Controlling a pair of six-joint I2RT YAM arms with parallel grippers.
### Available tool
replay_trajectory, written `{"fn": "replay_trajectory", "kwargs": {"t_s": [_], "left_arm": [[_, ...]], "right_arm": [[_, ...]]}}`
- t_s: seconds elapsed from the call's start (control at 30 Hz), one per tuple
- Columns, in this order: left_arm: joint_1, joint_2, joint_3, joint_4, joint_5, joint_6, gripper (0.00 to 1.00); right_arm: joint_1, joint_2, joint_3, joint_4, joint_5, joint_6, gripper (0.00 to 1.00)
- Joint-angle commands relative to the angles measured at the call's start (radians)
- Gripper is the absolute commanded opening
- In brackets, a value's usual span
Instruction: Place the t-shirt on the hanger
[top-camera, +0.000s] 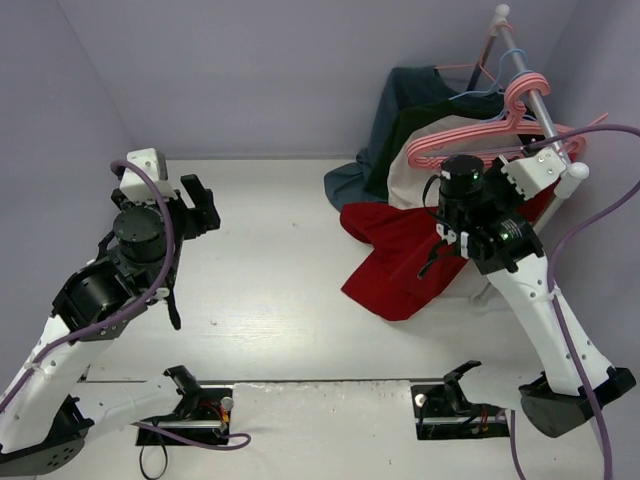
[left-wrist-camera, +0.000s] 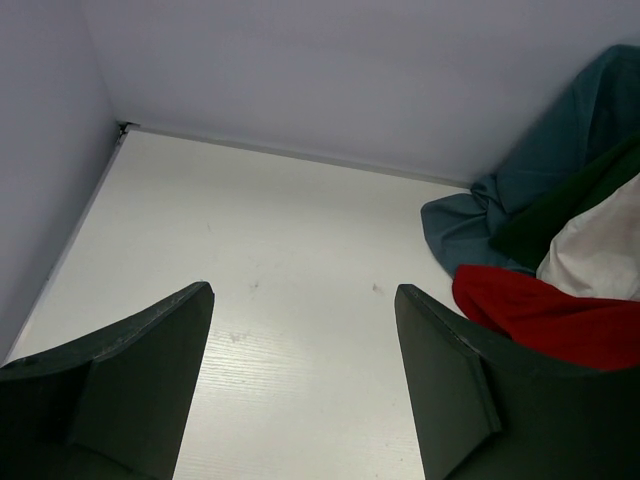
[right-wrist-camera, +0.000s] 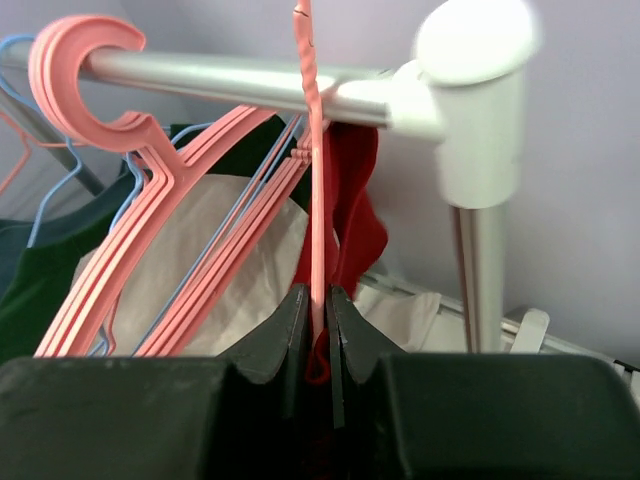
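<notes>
The right gripper (right-wrist-camera: 318, 305), clamped tight, pinches the pink hanger (right-wrist-camera: 311, 150) just under the rail (right-wrist-camera: 220, 75). The red t-shirt (top-camera: 395, 265) sags behind and below it, seemingly only partly hung. The left gripper (left-wrist-camera: 303, 292), spread wide and empty, hangs well apart.

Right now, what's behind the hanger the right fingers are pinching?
Behind the hanger: red t-shirt cloth hanging below the rail, cream garment beside it. The right fingers cover everything lower, so how the shirt sits on the hanger can't be seen.
</notes>
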Motion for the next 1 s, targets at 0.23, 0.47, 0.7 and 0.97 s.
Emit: {"fn": "replay_trajectory", "kwargs": {"t_s": [0.23, 0.47, 0.7, 0.97], "left_arm": [[0.009, -0.043, -0.012, 0.035, -0.013, 0.043, 0.69], [0.012, -0.059, -0.027, 0.034, -0.024, 0.055, 0.69], [0.012, -0.072, -0.035, 0.032, -0.041, 0.080, 0.69], [0.014, -0.078, -0.017, -0.005, -0.074, 0.134, 0.70]], "right_arm": [[-0.170, 0.083, 0.012, 0.078, -0.229, 0.040, 0.00], [-0.161, 0.082, -0.086, 0.087, -0.301, 0.117, 0.00], [-0.120, 0.071, -0.130, 0.098, -0.341, 0.067, 0.38], [-0.051, -0.087, -0.109, 0.112, -0.416, -0.156, 1.00]]}}
